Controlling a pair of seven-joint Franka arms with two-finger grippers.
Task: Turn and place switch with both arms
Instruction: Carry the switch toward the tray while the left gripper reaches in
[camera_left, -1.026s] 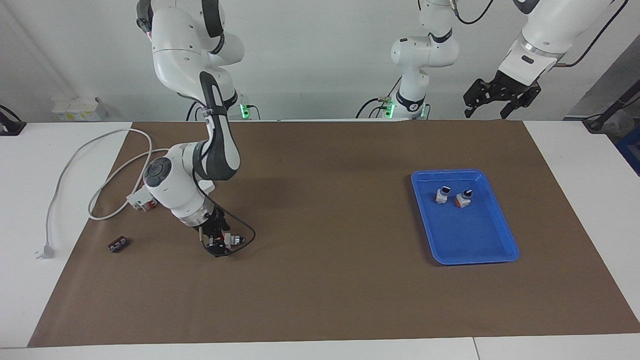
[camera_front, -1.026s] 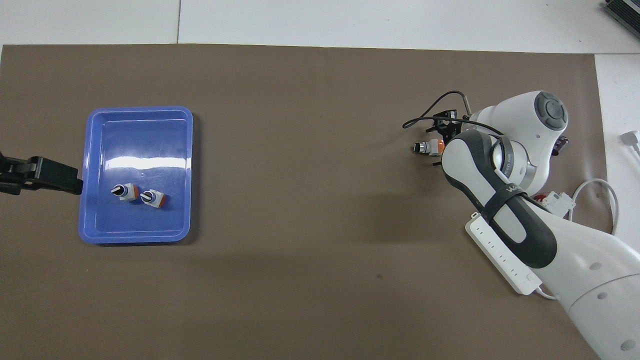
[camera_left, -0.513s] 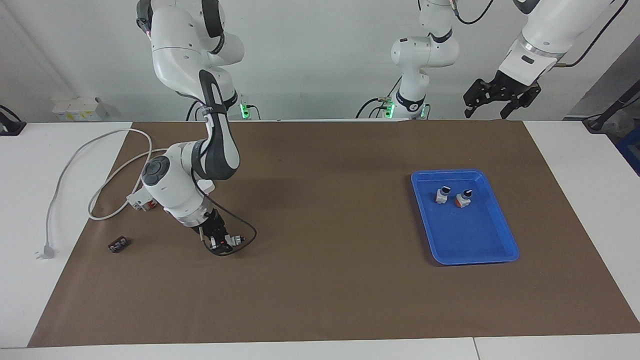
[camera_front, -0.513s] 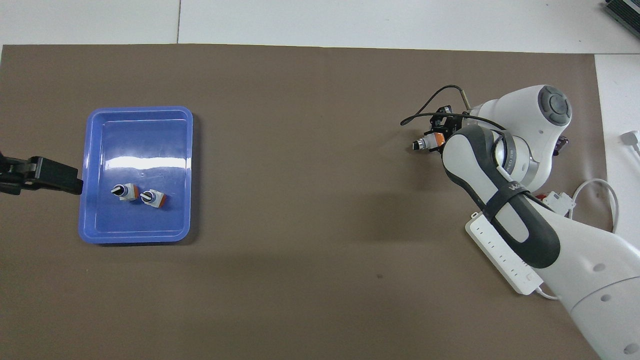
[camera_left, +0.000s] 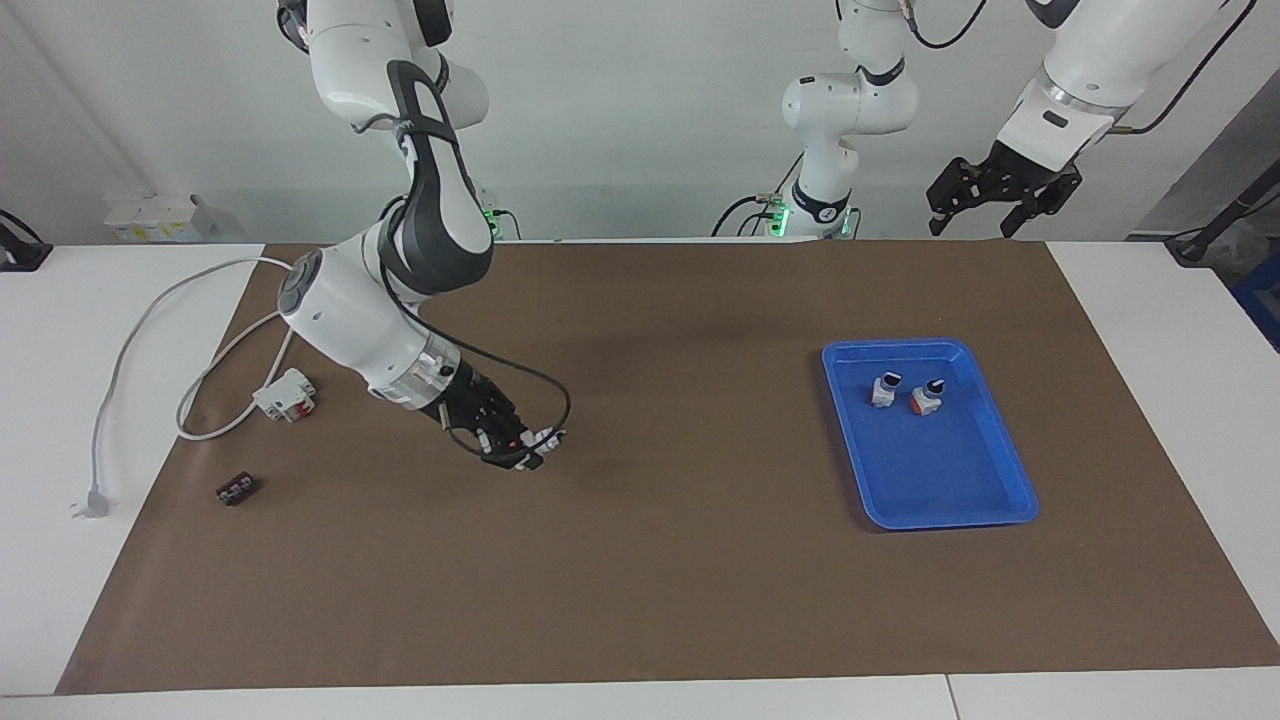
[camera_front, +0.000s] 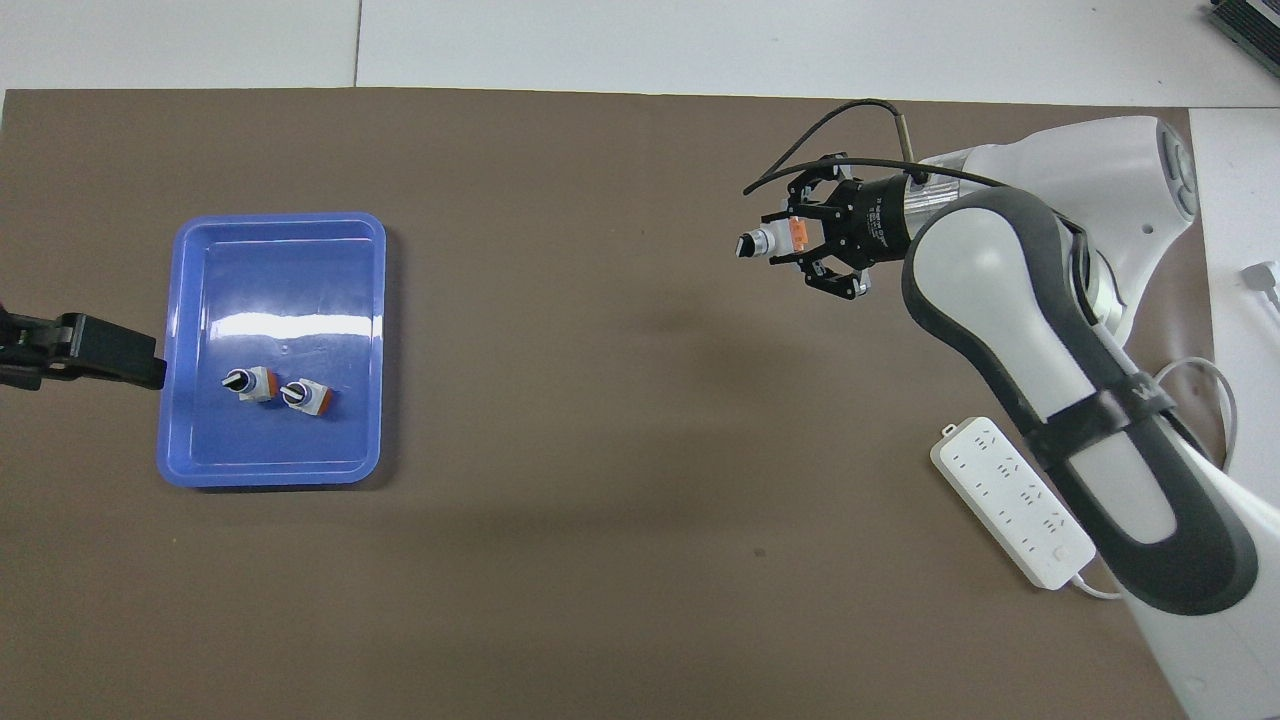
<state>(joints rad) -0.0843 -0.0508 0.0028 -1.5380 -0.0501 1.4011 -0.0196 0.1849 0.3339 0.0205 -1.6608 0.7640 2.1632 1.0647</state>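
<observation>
The right gripper has closed on the switch and lifted it off the mat, where a second ago it was still low over the switch with its fingers parted. It now hangs in the air toward the right arm's end of the mat, well apart from the tray, with the wrist laid over so the switch's black knob points toward the tray's end. The orange block shows between the fingers in the overhead view; in the facing view the grip itself is too small to read well, though a shadow on the mat below suggests the switch is clear of it. So the pick looks done, and what remains is the turn and the transfer. The left gripper waits with its fingers spread, raised near the left edge of the mat at the outer end of the tray, unmoved over the last second. Two like switches already stand in the tray, in its part nearer the robots. The breaker, the power strip and a small black part lie at the right arm's end, far from the tray.
</observation>
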